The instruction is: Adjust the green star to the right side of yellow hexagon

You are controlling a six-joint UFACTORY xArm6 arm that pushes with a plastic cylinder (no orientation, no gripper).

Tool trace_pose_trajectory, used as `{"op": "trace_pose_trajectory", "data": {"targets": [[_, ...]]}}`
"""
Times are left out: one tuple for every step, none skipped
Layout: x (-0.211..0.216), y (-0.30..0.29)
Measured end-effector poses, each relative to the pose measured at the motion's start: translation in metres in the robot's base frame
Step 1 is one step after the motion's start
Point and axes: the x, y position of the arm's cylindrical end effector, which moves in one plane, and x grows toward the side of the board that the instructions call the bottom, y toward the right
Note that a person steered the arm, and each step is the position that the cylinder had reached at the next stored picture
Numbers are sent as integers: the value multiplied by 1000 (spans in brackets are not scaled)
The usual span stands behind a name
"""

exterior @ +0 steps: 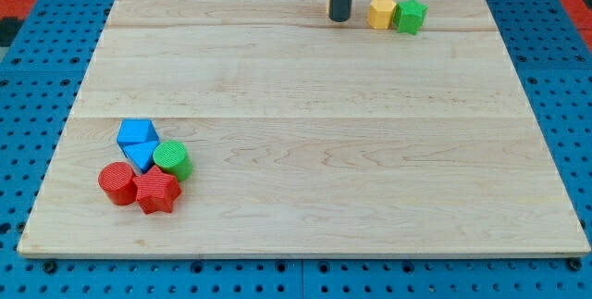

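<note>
The yellow hexagon (381, 12) lies near the view's top edge of the wooden board (305, 123), right of centre. The green star (411, 15) sits touching its right side. My tip (340, 18) rests on the board just left of the yellow hexagon, a small gap apart from it, with the dark rod rising out of the view's top.
A cluster lies at the view's lower left: a blue cube (137, 133), a blue triangle (141, 155), a green cylinder (173, 161), a red cylinder (117, 183) and a red star (156, 192). Blue pegboard (37, 40) surrounds the board.
</note>
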Motion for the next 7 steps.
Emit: {"op": "trace_pose_trajectory", "data": {"targets": [[61, 1], [67, 40], [61, 73], [60, 83], [60, 88], [42, 90], [32, 102]]}}
